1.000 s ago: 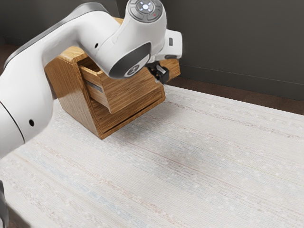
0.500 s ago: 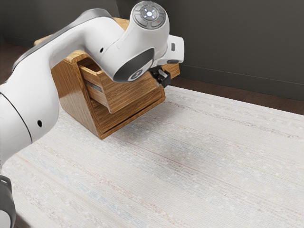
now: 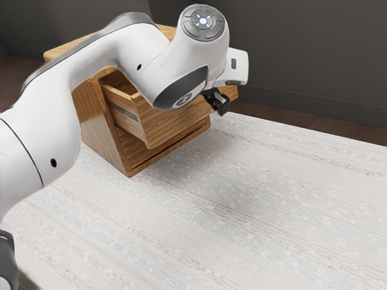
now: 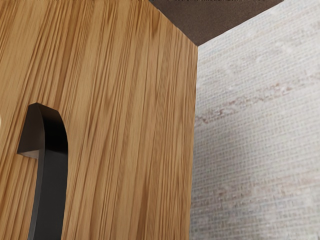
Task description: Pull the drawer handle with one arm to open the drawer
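Exterior view: drawer (image 3: 163, 118) partly out of the cabinet (image 3: 97, 121), gripper (image 3: 219, 103) at its front corner, grip impossible to tell.

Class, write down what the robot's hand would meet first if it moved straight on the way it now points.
Most likely the wooden drawer front, right beside its black handle. The hand looks close to it, though exact depth is unclear.

The exterior view looks down from beside the arm (image 3: 91, 72), at middling range, across the tabletop (image 3: 260, 199) toward the drawer (image 3: 163, 118). The wrist view faces the drawer front and handle (image 4: 47, 165) very close. Both share drawer front and tabletop.
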Tool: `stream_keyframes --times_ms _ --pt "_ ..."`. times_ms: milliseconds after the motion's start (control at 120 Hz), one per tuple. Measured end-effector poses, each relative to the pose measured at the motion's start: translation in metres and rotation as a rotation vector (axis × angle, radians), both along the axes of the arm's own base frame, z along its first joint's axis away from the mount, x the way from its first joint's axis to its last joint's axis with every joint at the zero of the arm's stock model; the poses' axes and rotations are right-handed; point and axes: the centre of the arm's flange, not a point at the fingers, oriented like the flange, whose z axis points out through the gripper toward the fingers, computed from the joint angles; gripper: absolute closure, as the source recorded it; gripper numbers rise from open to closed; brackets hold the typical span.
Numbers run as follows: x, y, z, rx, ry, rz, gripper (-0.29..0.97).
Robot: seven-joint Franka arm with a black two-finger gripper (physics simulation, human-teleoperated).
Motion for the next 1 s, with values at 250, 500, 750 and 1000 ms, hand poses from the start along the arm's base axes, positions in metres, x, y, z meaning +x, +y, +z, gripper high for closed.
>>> stream_keyframes --times_ms 250,500,750,1000 --pt "-0.008 -0.029 0.003 0.008 0.01 -0.024 0.01" --pt "-0.016 -0.06 0.006 0.008 0.012 -0.048 0.01" --pt "-0.022 -0.095 0.006 0.002 0.01 -0.084 -0.01" --pt "-0.075 -0.205 0.03 0.019 0.028 -0.176 0.03"
